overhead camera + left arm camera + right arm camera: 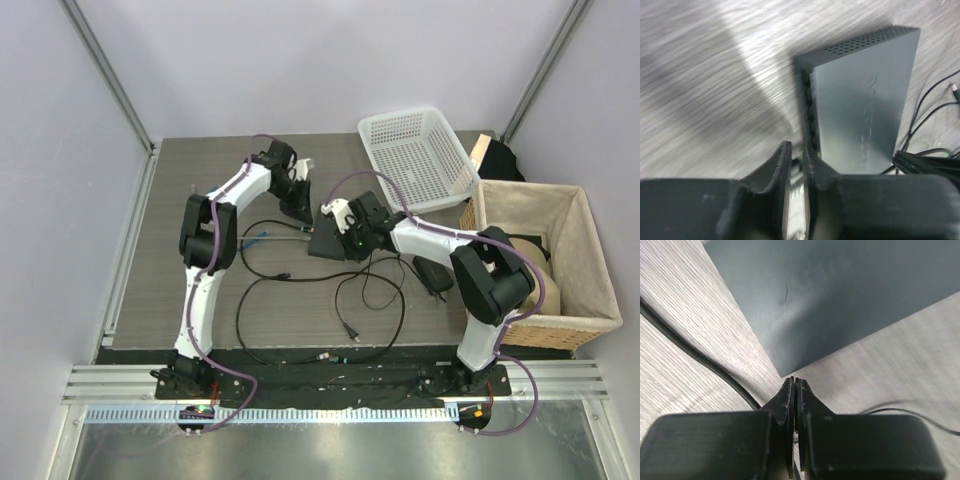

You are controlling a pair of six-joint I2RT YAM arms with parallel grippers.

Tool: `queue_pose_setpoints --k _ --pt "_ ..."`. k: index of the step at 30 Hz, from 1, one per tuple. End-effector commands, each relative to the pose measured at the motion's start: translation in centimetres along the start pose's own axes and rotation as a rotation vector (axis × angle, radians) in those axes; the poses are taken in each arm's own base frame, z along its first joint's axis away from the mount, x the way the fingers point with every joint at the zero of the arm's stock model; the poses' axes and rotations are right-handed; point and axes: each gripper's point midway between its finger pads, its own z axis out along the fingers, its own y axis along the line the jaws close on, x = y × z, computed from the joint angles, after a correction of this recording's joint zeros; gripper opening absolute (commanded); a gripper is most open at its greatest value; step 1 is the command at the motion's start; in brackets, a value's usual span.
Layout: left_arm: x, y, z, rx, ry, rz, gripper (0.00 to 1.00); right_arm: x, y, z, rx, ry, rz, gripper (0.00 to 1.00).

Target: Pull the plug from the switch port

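**At mid-tabletop: both grippers at the switch box**

Near the middle of the tabletop [180, 200], a little toward its far edge, lies the switch box [322, 247], flat side up. Its port edge [810, 115] faces the left arm.

Left gripper [799, 159]: by the middle of that port edge, jaws a narrow slit apart. A small dark bit with a green fleck sits at the mouth of the slit, against a port. I take it for the plug [797, 161]. It is too blurred to tell whether the pads touch it, and no firm grip shows.

Right gripper [795, 385]: jaws pressed fully together, nothing between them, tips just beside a corner of the box. Contact with the box: cannot tell. A loose black cable [690, 346] runs past on the tabletop.

Handling, as judged: the box is stiff, smooth-skinned and probably light, so it should slide toward any pull unless held down. The plug looks like small hard plastic on a soft cord. Take hold on the plug body, close to the port, not on the cord. Pull straight out in line with the port, without twisting. A latch tab, if present, needs pressing first; none is discernible.
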Motion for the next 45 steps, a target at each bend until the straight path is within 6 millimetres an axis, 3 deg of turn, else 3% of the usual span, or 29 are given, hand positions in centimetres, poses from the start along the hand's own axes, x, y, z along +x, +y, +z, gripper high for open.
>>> queue_pose_setpoints --k 1,5,8,9,11,15,20,30,38,45 --pt "-4.4 -1.0 -7.8 -0.031 -0.202 0.015 0.23 -6.2 -1.3 -3.7 0.048 -0.135 -0.085 0.02" --pt "-4.7 -1.4 -8.6 0.006 -0.218 0.048 0.38 -8.1 -1.4 -3.8 0.045 -0.165 -0.09 0.05" --pt "-3.4 -2.9 -7.1 0.164 -0.144 0.059 0.45 -9.8 -1.9 -3.3 0.048 -0.194 -0.093 0.1" --pt "-3.1 -3.0 -6.6 0.19 -0.126 0.064 0.47 -9.6 -2.1 -2.1 0.047 -0.178 -0.09 0.09" --pt "-2.7 -2.8 -5.6 0.229 -0.1 0.056 0.48 -11.0 -2.8 -1.9 0.054 -0.202 -0.075 0.01" --pt "-2.2 -1.9 -4.3 0.228 -0.085 0.084 0.49 -12.2 -3.5 -0.2 0.033 -0.211 -0.032 0.01" --pt "-1.8 -0.6 -3.0 0.215 -0.066 0.087 0.48 -11.4 -4.2 1.8 0.025 -0.178 0.011 0.01" --pt "2.1 0.7 -0.9 0.247 0.061 0.052 0.39 -6.2 -4.0 4.5 0.013 -0.055 0.009 0.01" --pt "4.6 0.9 0.4 0.298 0.145 -0.003 0.37 -5.9 -3.8 5.4 0.003 -0.048 0.025 0.01" --pt "5.5 1.0 1.4 0.377 0.173 -0.124 0.43 -5.5 -3.8 5.4 0.001 -0.041 0.025 0.01"
